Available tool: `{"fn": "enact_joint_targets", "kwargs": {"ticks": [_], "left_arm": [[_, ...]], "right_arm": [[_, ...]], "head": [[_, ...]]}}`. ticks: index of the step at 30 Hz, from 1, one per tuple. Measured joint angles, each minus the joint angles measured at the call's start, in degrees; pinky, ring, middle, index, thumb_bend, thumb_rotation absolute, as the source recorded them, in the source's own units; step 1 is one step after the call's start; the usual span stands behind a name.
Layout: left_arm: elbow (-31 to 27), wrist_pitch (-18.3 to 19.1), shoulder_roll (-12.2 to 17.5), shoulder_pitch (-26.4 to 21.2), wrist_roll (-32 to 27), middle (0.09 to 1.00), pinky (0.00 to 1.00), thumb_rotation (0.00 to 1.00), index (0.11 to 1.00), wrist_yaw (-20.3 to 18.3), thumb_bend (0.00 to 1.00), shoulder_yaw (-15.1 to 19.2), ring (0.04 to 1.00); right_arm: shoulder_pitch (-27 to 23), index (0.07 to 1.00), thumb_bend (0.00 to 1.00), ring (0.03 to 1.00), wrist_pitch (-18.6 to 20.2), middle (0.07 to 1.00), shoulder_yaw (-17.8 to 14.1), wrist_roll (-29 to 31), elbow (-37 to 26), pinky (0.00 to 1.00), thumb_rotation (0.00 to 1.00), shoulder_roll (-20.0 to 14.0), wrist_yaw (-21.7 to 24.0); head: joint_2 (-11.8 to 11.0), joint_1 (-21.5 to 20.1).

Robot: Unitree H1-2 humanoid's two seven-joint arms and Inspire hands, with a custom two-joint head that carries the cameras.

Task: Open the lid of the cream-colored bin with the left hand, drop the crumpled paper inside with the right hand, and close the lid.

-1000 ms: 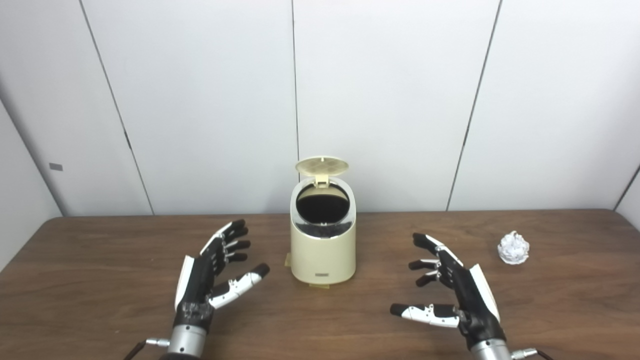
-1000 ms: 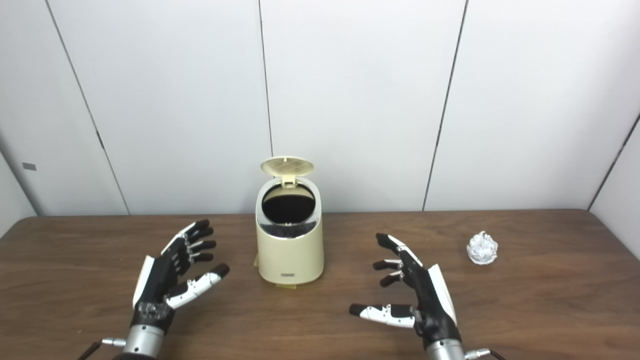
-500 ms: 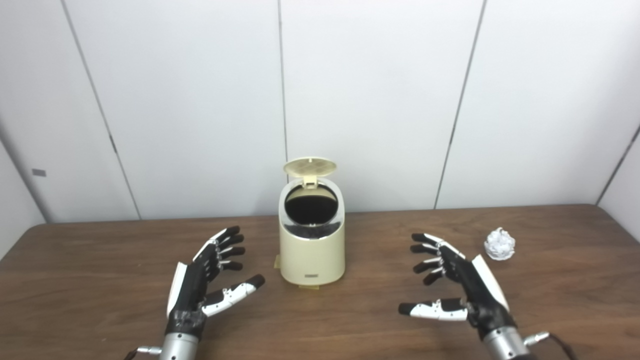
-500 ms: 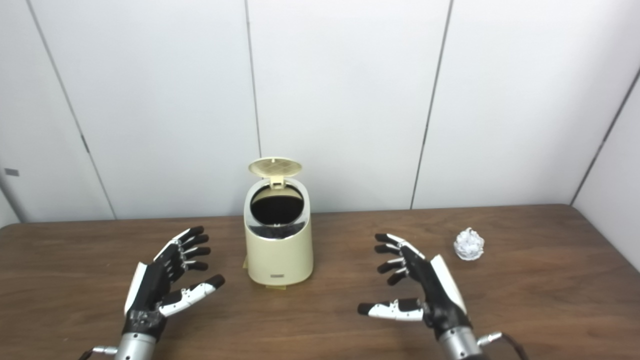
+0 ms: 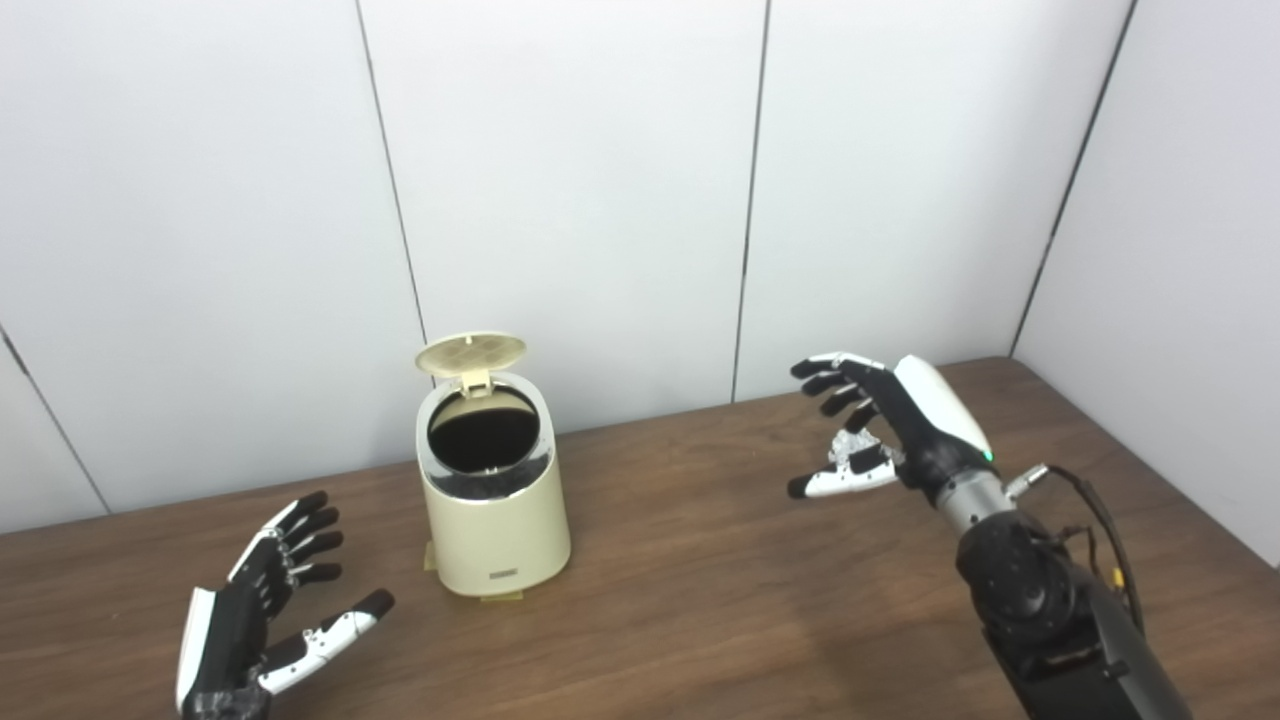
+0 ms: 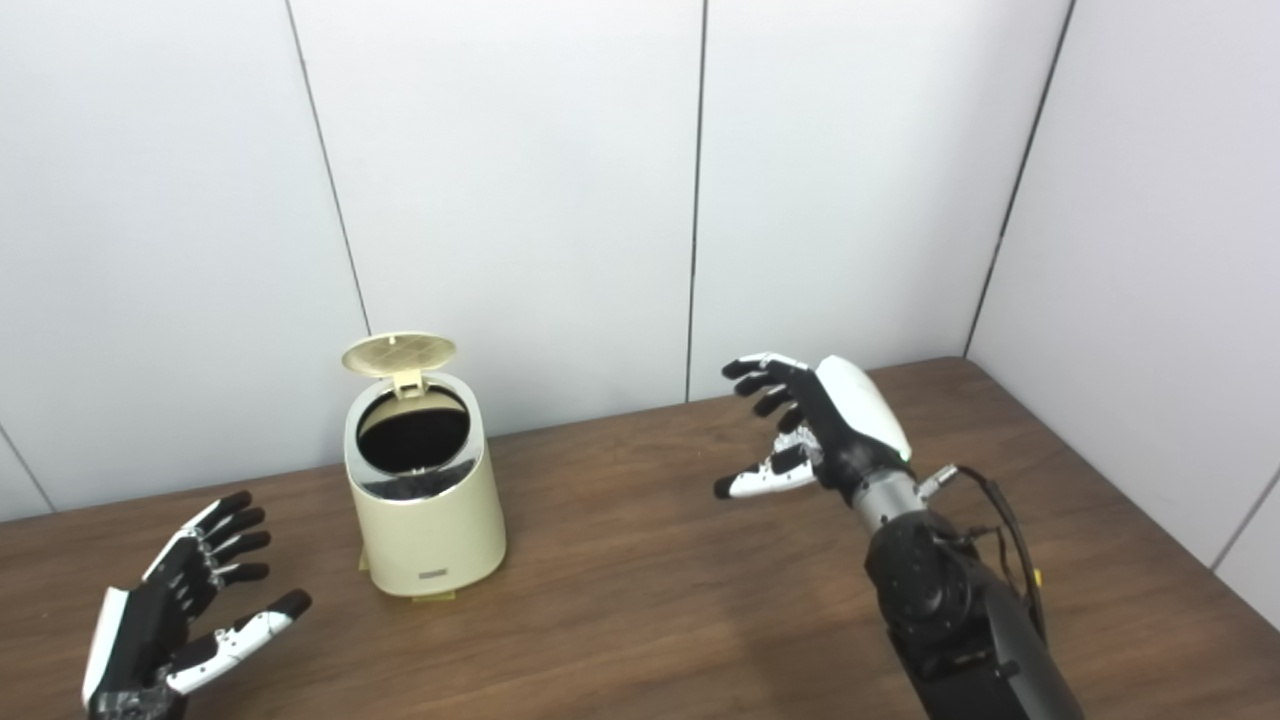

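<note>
- Left eye view: the cream-colored bin [image 5: 493, 505] stood on the table [image 5: 700, 600] with its lid [image 5: 471, 352] already tipped up at the back, dark mouth exposed. The left hand [image 5: 262, 625] lay low beside the bin, apart from it, fingers spread and grasping nothing. The right hand [image 5: 885, 430] was raised at the table's far right, fingers apart and curved over a small white scrap just below the palm, seemingly the crumpled paper [image 5: 853, 449]; whether the fingers touched it could not be told.
- Judged from this, the step in hand was picking up the paper. The next move called for closing the right hand on it, then carrying it across over the bin's mouth.
- Right eye view: the same scene sat further left, showing more of the right-hand wall [image 6: 1150, 250]. The paper was harder to make out here, mostly hidden among the right hand's fingers [image 6: 760, 372].
</note>
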Motion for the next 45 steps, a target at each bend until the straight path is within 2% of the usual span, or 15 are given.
{"fn": "enact_joint_targets", "kwargs": {"ticks": [4,8,11,13,15,16,21,24,28,33,37,45], "left_arm": [[0.6,-0.4,0.4,-0.2,-1.1,0.837,0.73,0.12,0.888,-0.1,0.77,0.2,0.794],[0.9,-1.5,0.7,-0.3,-2.3,0.848,0.73,0.1,0.913,-1.4,0.74,0.2,0.806],[1.1,-1.7,0.9,-0.3,-2.8,0.852,0.74,0.09,0.921,-2.2,0.73,0.2,0.813],[1.1,-1.7,1.0,-0.3,-2.8,0.855,0.73,0.08,0.922,-2.2,0.72,0.3,0.814],[1.2,-1.7,1.2,-0.3,-2.8,0.859,0.72,0.07,0.918,-2.1,0.73,0.3,0.816],[1.2,-1.7,1.2,-0.3,-2.7,0.855,0.71,0.08,0.912,-2.1,0.74,0.3,0.812],[1.3,-1.7,1.2,-0.5,-1.6,0.862,0.72,0.09,0.893,-1.8,0.76,0.3,0.822],[1.3,-1.7,1.2,-0.5,-1.2,0.877,0.74,0.1,0.881,-1.8,0.77,0.3,0.848],[1.3,-1.5,1.3,-0.5,-0.9,0.872,0.74,0.11,0.868,-1.6,0.77,0.3,0.838],[1.1,-0.5,1.2,-0.5,0.4,0.868,0.75,0.14,0.862,-1.3,0.79,0.3,0.841],[0.6,0.3,1.2,-0.3,1.1,0.868,0.76,0.13,0.864,-1.2,0.79,0.3,0.847],[-0.3,1.0,1.2,0.2,1.0,0.865,0.76,0.11,0.865,-1.2,0.78,0.3,0.84]], "right_arm": [[-2.1,0.815,0.86,0.732,1.0,0.734,-0.4,-2.9,0.0,0.6,0.04,-4.0,0.5],[-3.4,0.793,0.86,0.748,4.0,0.757,0.4,-5.5,0.6,0.63,0.11,-8.4,4.6],[-4.5,0.782,0.85,0.777,4.8,0.766,2.1,-7.0,2.9,0.65,0.11,-11.1,7.8],[-5.0,0.774,0.86,0.777,5.2,0.773,4.0,-8.3,3.7,0.64,0.12,-12.2,9.7],[-5.5,0.767,0.88,0.765,5.3,0.767,6.1,-9.6,4.5,0.67,0.11,-12.3,11.4],[-5.8,0.774,0.86,0.795,5.4,0.783,7.1,-10.1,5.1,0.7,0.12,-12.3,12.5],[-7.4,0.783,0.85,0.84,5.9,0.807,9.7,-11.4,10.3,0.79,0.17,-12.3,15.8],[-9.2,0.799,0.87,0.831,4.9,0.818,11.3,-11.4,15.0,0.74,0.24,-12.3,16.2],[-11.2,0.804,0.91,0.811,3.3,0.808,13.3,-11.3,20.6,0.72,0.27,-11.9,16.6],[-13.9,0.814,0.9,0.779,1.6,0.797,15.3,-11.3,28.5,0.69,0.3,-10.7,15.1],[-15.3,0.814,0.89,0.777,1.5,0.794,16.4,-11.4,31.2,0.69,0.28,-9.5,14.3],[-16.1,0.82,0.87,0.788,1.2,0.8,16.7,-11.4,32.9,0.69,0.27,-9.5,12.6]], "head": [[0.0,-0.5],[-0.2,-1.1],[-0.2,-1.1],[-0.2,-1.1],[-0.1,-1.1],[-0.1,-1.1],[-0.1,-1.0],[-0.1,-0.9],[-0.2,-0.7],[-0.2,-0.4],[-0.1,-0.3],[0.4,0.1]]}}
